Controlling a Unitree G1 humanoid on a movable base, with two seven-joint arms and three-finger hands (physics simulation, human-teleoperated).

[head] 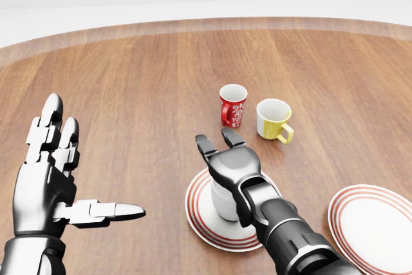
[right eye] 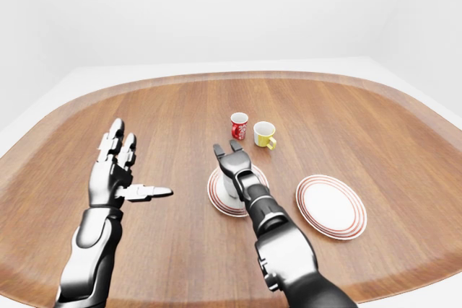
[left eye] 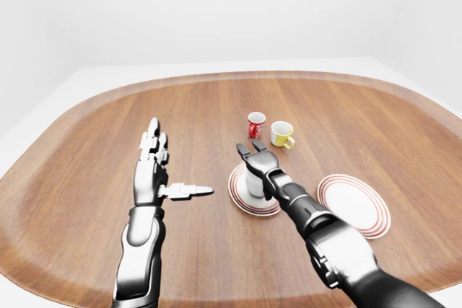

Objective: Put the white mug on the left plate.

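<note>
Withdrawing cleanly looks like the step in hand, judging by how things lie. Nearest in the head view, the right hand [head: 226, 159] hovers over the white mug [head: 223, 201] with its fingers [head: 205, 148] spread and lifted, gripping nothing. The left hand [head: 55, 181] is held up at the view's left, well apart from everything, fingers splayed and thumb pointing sideways (it has no part in this).

The mug stands upright on the left plate [head: 198, 214], though the wrist hides much of it, so I cannot tell how centred it sits. To finish well, I would raise the hand straight up before pulling it toward the body, keeping the fingers wide so no knuckle catches the rim and tips the mug.

Off to the right lies the right plate [head: 375, 227], bare. Farther up the table [head: 129, 82] stand the red mug [head: 232, 105] and yellow mug [head: 273, 120], side by side and well apart from the hand.
</note>
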